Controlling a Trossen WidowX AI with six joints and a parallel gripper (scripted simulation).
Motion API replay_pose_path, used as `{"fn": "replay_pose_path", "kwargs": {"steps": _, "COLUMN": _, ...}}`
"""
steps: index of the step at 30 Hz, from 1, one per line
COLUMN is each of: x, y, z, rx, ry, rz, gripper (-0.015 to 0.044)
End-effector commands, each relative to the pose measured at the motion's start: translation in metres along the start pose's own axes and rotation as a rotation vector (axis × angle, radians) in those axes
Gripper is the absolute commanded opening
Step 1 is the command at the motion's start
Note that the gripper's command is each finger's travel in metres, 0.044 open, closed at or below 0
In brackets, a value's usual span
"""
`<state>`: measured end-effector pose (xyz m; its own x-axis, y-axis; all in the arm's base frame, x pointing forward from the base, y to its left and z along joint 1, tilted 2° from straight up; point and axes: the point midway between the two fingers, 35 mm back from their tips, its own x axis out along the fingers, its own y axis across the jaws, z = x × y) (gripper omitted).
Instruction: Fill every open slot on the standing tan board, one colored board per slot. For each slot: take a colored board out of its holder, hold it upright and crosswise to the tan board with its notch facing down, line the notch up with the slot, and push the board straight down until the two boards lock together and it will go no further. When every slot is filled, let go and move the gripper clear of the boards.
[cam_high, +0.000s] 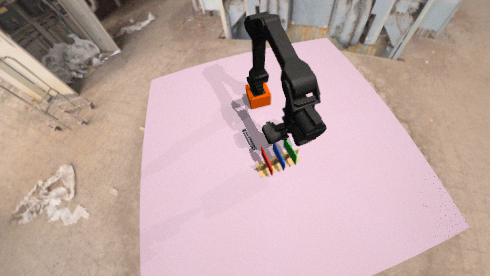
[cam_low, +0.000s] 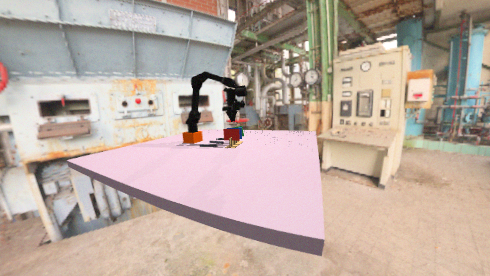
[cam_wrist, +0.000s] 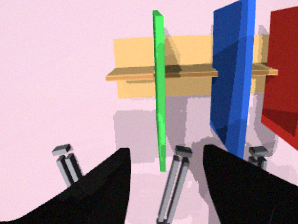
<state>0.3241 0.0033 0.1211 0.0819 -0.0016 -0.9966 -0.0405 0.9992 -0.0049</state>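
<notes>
Pink covers the broad worktop, whose thick edge shows dark in the exterior view. Over it bends the black arm, rising from an orange block and reaching out above the boards. At its end, the claw points down with its fingers apart, nothing clamped between them.

Below it stands the tan board, a narrow strip on edge over a flat tan base; its long axis runs left to right in the wrist view and slants up to the right from the top.

Three colored boards stand upright across that strip, roughly side by side with gaps between. The red board is at one end, the blue board in the middle, and the green board at the other, seen almost edge-on by the wrist camera, its length running up and down that picture. How deep their notches sit cannot be told.

Smallest are the slim grey holders, lying just beside the boards, lengthwise away from the strip.
</notes>
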Motion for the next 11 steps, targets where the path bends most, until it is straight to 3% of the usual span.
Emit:
{"fn": "replay_pose_path", "kwargs": {"steps": 1, "x": 0.0019, "y": 0.0000, "z": -0.0002, "rx": -0.007, "ry": 0.019, "rz": 0.001, "gripper": 0.0161}}
{"fn": "replay_pose_path", "kwargs": {"steps": 11, "x": 0.0019, "y": 0.0000, "z": -0.0012, "rx": -0.007, "ry": 0.019, "rz": 0.001, "gripper": 0.0161}}
